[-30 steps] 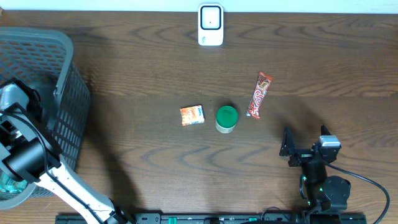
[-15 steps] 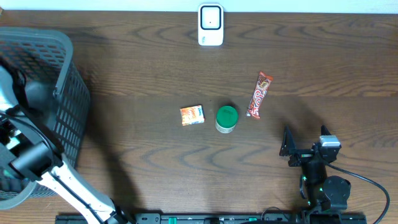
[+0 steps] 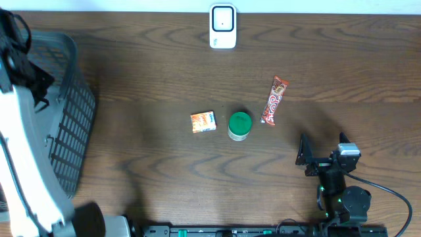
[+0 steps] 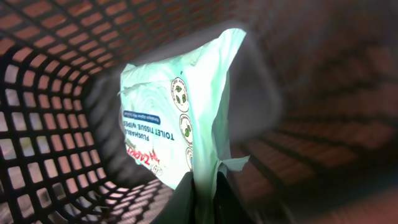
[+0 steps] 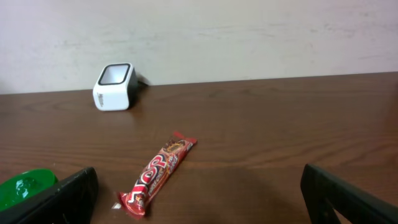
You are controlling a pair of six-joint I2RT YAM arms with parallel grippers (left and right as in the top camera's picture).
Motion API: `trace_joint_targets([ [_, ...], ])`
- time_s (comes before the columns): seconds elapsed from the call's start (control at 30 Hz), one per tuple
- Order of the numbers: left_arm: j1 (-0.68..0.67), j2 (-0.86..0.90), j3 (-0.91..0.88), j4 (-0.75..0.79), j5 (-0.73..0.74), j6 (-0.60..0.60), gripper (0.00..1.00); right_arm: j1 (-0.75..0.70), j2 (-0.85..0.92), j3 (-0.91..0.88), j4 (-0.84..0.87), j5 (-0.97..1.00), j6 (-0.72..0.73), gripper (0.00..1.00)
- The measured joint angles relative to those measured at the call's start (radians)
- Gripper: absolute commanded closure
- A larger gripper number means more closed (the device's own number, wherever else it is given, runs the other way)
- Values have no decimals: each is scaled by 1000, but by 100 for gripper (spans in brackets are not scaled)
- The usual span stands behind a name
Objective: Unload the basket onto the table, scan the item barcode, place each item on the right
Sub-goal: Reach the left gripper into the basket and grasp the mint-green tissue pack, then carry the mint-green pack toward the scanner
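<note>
Far L of desk [image 3: 164, 184], inside grey mesh basket [image 3: 66, 125]: L end effector [image 4: 205, 190], pinched tight on lower edge of pale green wipes pack [image 4: 165, 112]. Pack upright in L wrist view, crimped seam caught between the two fingers, "TOILET TISSUE WIPES" legible on printed face. Dark lattice on every side of it, so pack within basket; whether lifted off basket floor, cannot tell. From overhead, white L arm [image 3: 20, 151] across basket's near side, dark end effector at its far end; pack not made out there.

Far edge of desk, centre: white scanner [image 3: 223, 26], upright, well apart from basket and pack.

Mid-desk, in a loose row: orange box [image 3: 203, 122]; just beside it, green-lidded jar [image 3: 239, 125]; then red candy bar [image 3: 275, 100], flat and diagonal, near end close to jar, not touching.

Near R side of desk: R end effector [image 3: 322, 155], spread fully wide, nothing between its fingers [image 5: 62, 202], low over bare wood. Candy bar straight ahead in R wrist view, scanner beyond it at back L, against pale wall.
</note>
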Motion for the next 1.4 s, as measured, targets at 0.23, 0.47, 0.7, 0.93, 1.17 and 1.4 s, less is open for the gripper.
trace_joint_targets([
  [0.23,-185,-203,1,56,83,-19,93,0,0,0,0,0,0,1],
  [0.47,-463,-205,-13,148,287,-8,93,0,0,0,0,0,0,1],
  [0.7,-659,-133,-143,271,412,71,93,0,0,0,0,0,0,1],
  [0.93,-745,-30,-350,465,689,216,93,0,0,0,0,0,0,1],
  [1.17,-750,-14,-431,523,992,332,93,0,0,0,0,0,0,1],
  [1.4,-750,-14,-434,527,1216,457,93,0,0,0,0,0,0,1],
])
